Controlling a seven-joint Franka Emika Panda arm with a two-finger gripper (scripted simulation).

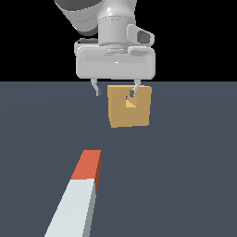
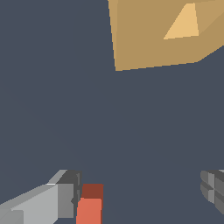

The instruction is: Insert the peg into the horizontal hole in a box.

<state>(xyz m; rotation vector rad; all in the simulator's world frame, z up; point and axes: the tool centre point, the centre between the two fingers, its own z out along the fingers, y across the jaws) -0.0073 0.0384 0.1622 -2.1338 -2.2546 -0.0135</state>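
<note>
Peg (image 1: 76, 199): nearest thing in the exterior view. Lies flat on the dark floor (image 1: 185, 176), white length running toward the camera and off the frame bottom, orange-red end pointing away, toward the box. Nobody's holding it.

Box (image 1: 129, 112): tan block further back, resting on the floor, well apart from the peg's red tip. Sits a bit to the exterior view's right of the peg's line.

Hole (image 1: 131, 103): small square opening in the box face toward us, approx mid-face. One fingertip overlaps it in the exterior view, so part of it is hidden.

Gripper (image 1: 116, 91): hangs up high w/ fingers spread wide and nothing between them. In the exterior view it appears in front of the box's top edge; can't tell how far it really stands from the box.

Wrist view: shows the peg's red end (image 2: 90, 205) right by one finger (image 2: 48, 203), not centred in the gap; the other finger (image 2: 214, 188) is far across. Box corner and hole (image 2: 183, 24) show at the frame's far edge.

Step in hand (my guess): reach and grasp, task barely begun.

How to do it well: shift sideways so the peg sits mid-gap, drop straight down, pinch across the bar's narrow sides. Grab back on the white part prob, leaving plenty of length free ahead of the fingers to go in.

Watch for: hole only slightly wider than the peg, so a crooked grip means a jam later. Keep the bar level and square to the face.
</note>
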